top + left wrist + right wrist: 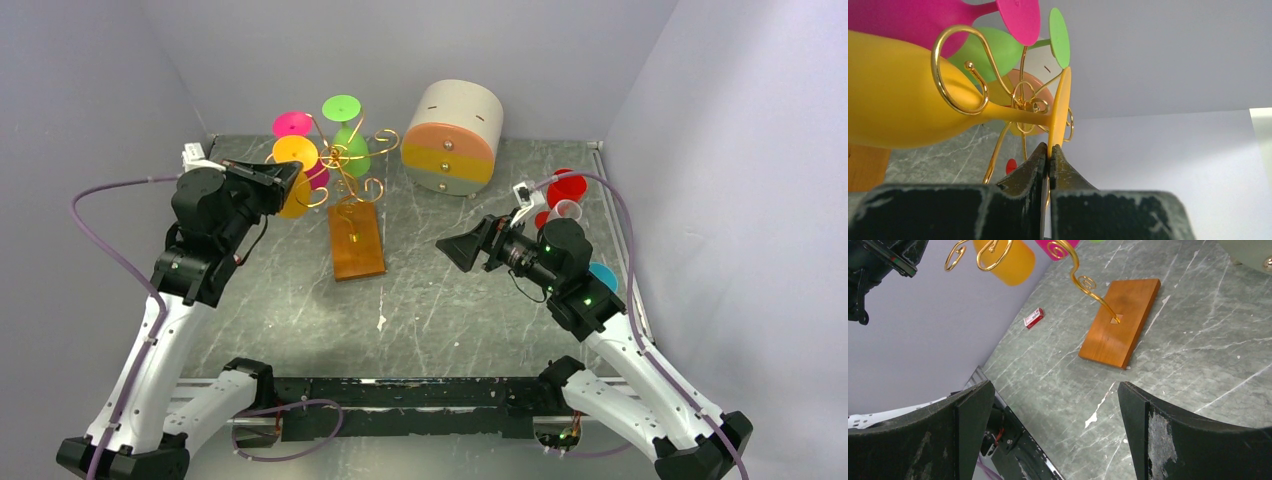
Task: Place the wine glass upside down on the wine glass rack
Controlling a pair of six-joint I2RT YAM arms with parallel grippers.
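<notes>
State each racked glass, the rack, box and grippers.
yellow glass: upside down on rack, foot gripped.
pink glass: upside down on rack.
green glass: upside down on rack.
rack: upright.
box: drawers shut.
left gripper: shut on yellow glass.
right gripper: open.

You have the yellow wine glass point(898, 100) inverted and tilted, stem through a scroll arm. Your gold rack point(356, 243) stands upright on its wooden base.

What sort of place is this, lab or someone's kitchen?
Probably a lab robot test cell, not a home: bare grey walls box in a marble-look table, a left arm and right arm are bolted at its near edge, and bright toy-like wine glasses hang on a gold wine glass rack.
</notes>
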